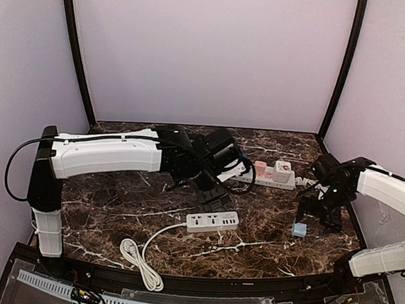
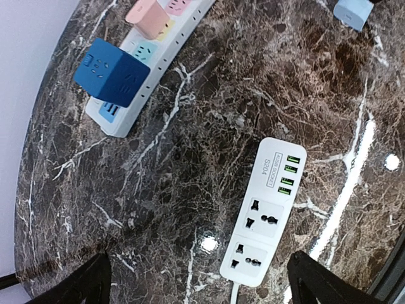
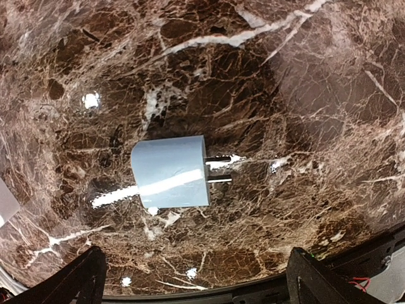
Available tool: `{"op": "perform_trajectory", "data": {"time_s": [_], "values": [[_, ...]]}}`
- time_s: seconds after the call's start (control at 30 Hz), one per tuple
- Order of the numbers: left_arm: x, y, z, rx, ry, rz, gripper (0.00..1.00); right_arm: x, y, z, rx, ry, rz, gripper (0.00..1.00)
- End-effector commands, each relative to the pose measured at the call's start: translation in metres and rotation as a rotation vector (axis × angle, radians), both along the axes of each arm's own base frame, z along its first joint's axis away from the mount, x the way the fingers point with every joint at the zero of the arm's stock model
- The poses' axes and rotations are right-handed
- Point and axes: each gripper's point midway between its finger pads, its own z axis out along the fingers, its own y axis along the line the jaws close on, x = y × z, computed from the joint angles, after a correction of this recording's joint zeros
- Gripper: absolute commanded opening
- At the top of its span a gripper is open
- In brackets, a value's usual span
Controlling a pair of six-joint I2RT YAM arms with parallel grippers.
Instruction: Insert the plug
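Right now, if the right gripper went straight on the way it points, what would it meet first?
Probably the light blue plug, lying on the table ahead of the right gripper; its jaws stand open, though depth is unclear.

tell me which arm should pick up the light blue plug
Right. The right gripper, open, hovers directly over the light blue plug; the left gripper is over the white power strip, farther from it.
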Motion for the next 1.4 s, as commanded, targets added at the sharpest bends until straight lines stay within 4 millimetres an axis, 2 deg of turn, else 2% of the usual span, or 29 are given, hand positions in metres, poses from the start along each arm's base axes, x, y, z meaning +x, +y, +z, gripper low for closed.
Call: {"op": "perform_trajectory", "data": {"time_s": [0.0,0.1,0.33,0.47,0.73,0.9,1.17,1.37], "values": [[-0.010,0.013,0.035,-0.123,0.021,0.095,0.97,0.006,-0.002,0.000,0.008,0.016,-0.236,0.99],[-0.016,0.024,0.043,-0.169,0.035,0.138,0.96,0.002,0.006,0.000,0.043,0.090,-0.374,0.98],[-0.029,0.040,0.046,-0.248,0.096,0.217,0.93,-0.005,0.017,-0.010,0.149,0.233,-0.653,0.99],[-0.035,0.046,0.054,-0.303,0.118,0.250,0.92,-0.004,0.014,-0.009,0.238,0.217,-0.848,0.96],[-0.047,0.059,0.053,-0.338,0.156,0.279,0.90,0.010,0.008,-0.002,0.337,0.127,-1.119,0.87],[-0.052,0.063,0.058,-0.361,0.166,0.269,0.90,0.012,0.010,-0.016,0.358,0.152,-1.192,0.83],[-0.061,0.061,0.055,-0.372,0.206,0.231,0.90,0.015,0.010,-0.036,0.357,0.197,-1.233,0.79],[-0.063,0.062,0.054,-0.359,0.208,0.208,0.90,0.010,0.011,-0.056,0.390,0.247,-1.290,0.73]]}}
